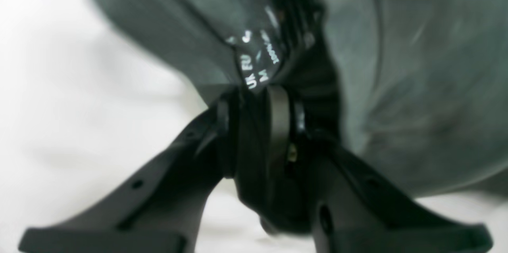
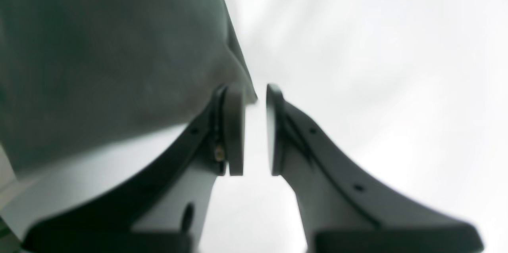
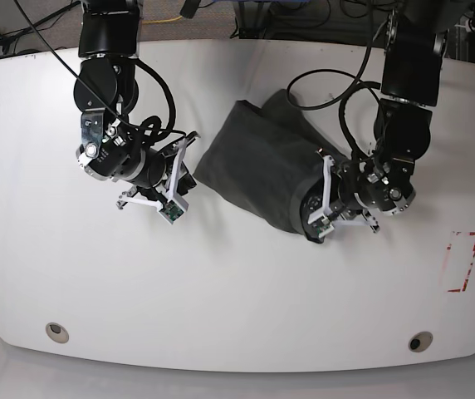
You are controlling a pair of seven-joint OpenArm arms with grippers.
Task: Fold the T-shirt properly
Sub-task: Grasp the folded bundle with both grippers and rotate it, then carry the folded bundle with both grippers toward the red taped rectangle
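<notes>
The T-shirt (image 3: 258,170) lies bunched on the white table (image 3: 237,291), near the middle of the far half, between the two arms. In the base view it forms a slanted dark grey mass running from upper left to lower right.

The left gripper (image 1: 258,98) is clenched on a fold of the T-shirt at the neck. A dark label (image 1: 256,62) with white print sits just above the fingertips. The cloth rises from the jaws and drapes to the right in the left wrist view.

The right gripper (image 2: 254,126) is mostly closed, with a small gap between its pads (image 2: 234,130). It grasps nothing. A T-shirt edge lies just beside its left pad; contact cannot be determined.
</notes>
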